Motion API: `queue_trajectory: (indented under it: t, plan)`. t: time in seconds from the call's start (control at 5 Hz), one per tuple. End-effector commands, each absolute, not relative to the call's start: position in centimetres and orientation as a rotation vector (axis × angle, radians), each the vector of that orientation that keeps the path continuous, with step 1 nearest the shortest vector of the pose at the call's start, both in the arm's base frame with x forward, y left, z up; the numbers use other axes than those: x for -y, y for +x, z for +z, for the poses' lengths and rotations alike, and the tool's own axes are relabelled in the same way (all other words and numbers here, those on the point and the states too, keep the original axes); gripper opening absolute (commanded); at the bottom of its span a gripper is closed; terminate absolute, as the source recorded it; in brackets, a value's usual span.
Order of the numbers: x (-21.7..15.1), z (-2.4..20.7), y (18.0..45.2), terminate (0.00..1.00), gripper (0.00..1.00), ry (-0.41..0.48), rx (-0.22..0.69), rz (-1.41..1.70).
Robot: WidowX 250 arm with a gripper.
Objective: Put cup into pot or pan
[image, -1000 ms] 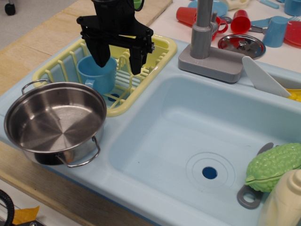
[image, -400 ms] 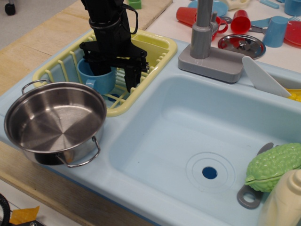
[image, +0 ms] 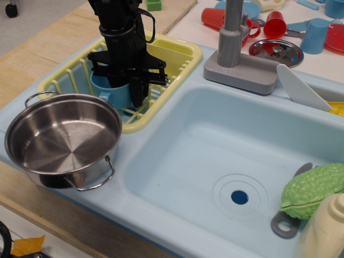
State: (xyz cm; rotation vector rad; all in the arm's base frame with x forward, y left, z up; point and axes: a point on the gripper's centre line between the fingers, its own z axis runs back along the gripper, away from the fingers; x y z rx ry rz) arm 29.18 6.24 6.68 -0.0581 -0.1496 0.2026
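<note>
At the near left corner the steel pot point(image: 62, 141) stands on the rim of the light blue sink point(image: 177, 161), and nothing is inside it. Just behind it, the light blue cup point(image: 110, 92) sits upright in the yellow dish rack point(image: 177, 54). The black tool point(image: 122, 86) is lowered onto the cup, one finger inside it and one finger point(image: 137, 90) outside on its right, pinching the cup wall. Farther back stands the grey faucet point(image: 235, 43), with red cups point(image: 274, 24) on the worktop point(image: 188, 27) behind

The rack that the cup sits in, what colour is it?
Pale yellow: the dish rack shows clearly in the only view, observation.image.
</note>
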Motion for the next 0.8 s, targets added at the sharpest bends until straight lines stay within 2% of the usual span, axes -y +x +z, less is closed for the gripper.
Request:
queue_trajectory:
  t: [0.0, 0.2, 0.6]
  plan:
    - [-5.6, 10.0, 28.9, 0.0, 0.0, 0.004, 0.208, 0.199]
    - [-4.9, 13.0, 27.8, 0.0, 0.0, 0.075, 0.266, 0.209]
    - [-4.7, 18.6, 24.3, 0.0, 0.0, 0.197, 0.326, 0.293]
